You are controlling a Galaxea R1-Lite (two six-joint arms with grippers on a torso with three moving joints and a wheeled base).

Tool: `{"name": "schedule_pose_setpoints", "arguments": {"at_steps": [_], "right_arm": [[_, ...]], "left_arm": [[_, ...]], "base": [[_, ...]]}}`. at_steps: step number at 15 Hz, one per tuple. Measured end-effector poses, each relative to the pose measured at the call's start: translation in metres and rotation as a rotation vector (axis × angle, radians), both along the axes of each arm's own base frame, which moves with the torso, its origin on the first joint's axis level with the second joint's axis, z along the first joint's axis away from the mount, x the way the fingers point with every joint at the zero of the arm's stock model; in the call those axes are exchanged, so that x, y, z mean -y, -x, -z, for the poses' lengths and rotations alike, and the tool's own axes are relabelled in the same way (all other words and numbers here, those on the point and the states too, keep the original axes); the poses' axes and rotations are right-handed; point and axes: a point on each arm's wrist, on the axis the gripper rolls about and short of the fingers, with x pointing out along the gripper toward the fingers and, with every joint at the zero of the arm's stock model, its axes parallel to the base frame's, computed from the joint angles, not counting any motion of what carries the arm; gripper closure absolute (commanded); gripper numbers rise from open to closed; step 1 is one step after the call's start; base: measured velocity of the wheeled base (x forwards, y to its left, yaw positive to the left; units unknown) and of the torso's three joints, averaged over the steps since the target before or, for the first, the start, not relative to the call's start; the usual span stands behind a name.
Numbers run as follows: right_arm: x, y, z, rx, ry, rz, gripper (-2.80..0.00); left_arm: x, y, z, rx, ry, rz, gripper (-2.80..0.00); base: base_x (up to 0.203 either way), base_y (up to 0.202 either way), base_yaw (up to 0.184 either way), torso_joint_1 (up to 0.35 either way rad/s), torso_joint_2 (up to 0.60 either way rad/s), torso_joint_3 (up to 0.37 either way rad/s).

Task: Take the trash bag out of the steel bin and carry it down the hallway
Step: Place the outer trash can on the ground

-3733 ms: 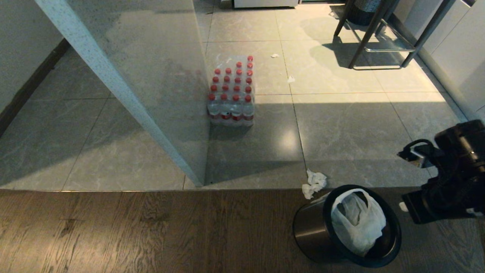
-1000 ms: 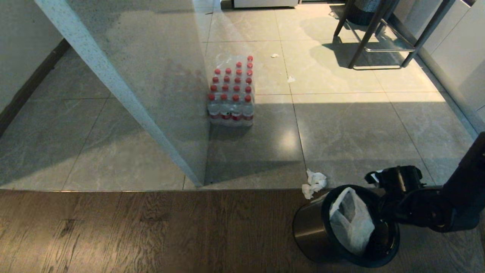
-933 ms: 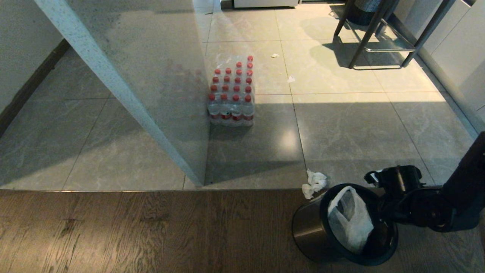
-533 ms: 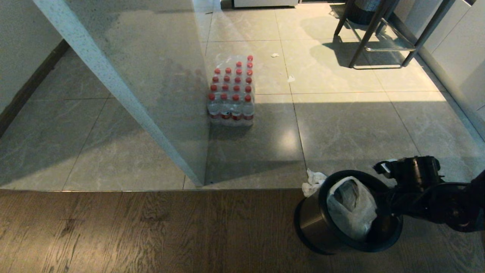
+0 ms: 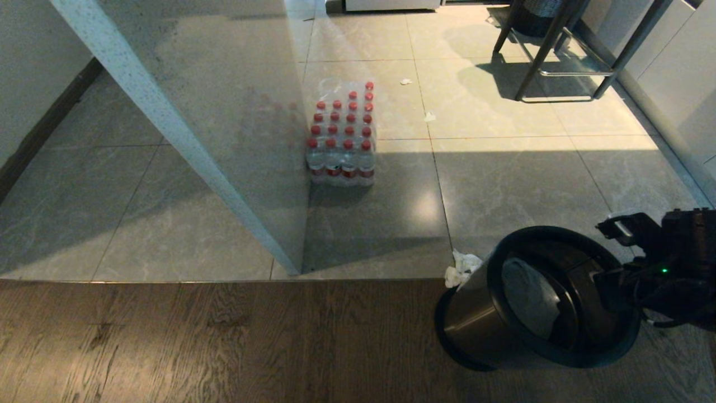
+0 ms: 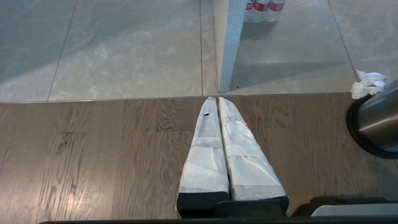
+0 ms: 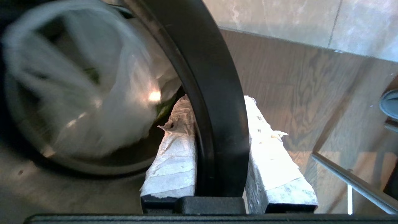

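Nearest, on the dark wooden plank floor point(image 5: 224, 341) at the near right, the small round brushed-steel bin point(image 5: 475, 319) with its thick black rim ring point(image 7: 214, 102) is tipped, its mouth turned toward the right. The right gripper point(image 7: 219, 124) is clamped on that rim: one white-wrapped finger point(image 7: 174, 161) sits inside the bin, the other outside, with the ring pinched between them. The grip is on the bin, not on the bag.

The thin white crinkly plastic trash bag point(image 5: 528, 296) lies inside the bin, slumped against its inner wall, just beside the inner finger. It looks light, soft and slippery, likely to crumple or slide; I would judge its bunched top or a loop handle the best hold, though no handle is clear here.

The left gripper point(image 6: 217, 102) hangs to the left over the wood with its fingers pressed together, holding nothing.

Just beyond the bin a crumpled white tissue point(image 5: 463, 267) lies on the glossy grey tile floor point(image 5: 531, 179). Farther off, a shrink-wrapped pack of red-capped bottles point(image 5: 342, 137) stands beside a pale speckled wall corner point(image 5: 184, 140).
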Motion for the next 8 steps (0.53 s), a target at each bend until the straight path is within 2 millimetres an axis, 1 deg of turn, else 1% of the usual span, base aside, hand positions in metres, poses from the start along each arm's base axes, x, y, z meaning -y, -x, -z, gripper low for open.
{"name": "schedule_pose_setpoints", "arguments": {"at_steps": [3, 8], "right_arm": [[-0.001, 0.031, -0.037, 0.069, -0.032, -0.033, 0.00], [0.001, 0.080, -0.104, 0.211, -0.135, 0.013, 0.00]], "left_arm": [[0.000, 0.000, 0.000, 0.000, 0.000, 0.000, 0.00], [0.000, 0.000, 0.000, 0.000, 0.000, 0.000, 0.00]], "base": [[0.000, 0.000, 0.000, 0.000, 0.00, 0.000], [0.000, 0.000, 0.000, 0.000, 0.00, 0.000]]}}
